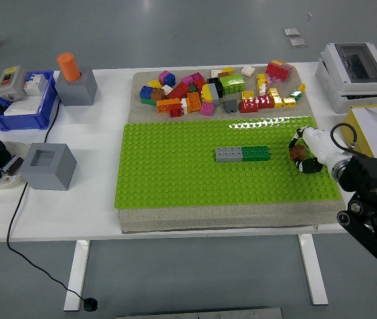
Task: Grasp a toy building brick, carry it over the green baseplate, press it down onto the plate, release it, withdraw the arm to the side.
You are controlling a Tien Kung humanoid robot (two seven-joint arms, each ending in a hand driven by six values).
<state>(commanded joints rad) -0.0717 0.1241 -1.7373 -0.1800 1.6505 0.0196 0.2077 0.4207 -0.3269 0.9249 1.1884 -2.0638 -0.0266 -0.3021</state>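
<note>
While the right hand (306, 154) clasps a small brown toy brick (298, 154), placement is pending.
Under it lies the green studded baseplate (175, 173); pressing, release, withdrawal remain.

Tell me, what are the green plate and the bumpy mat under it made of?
The green baseplate looks like hard, shiny plastic: it has neat studs and glare along its far edge. The mat seems a soft grey foam or felt, dull and speckled, though that's less sure.
</note>
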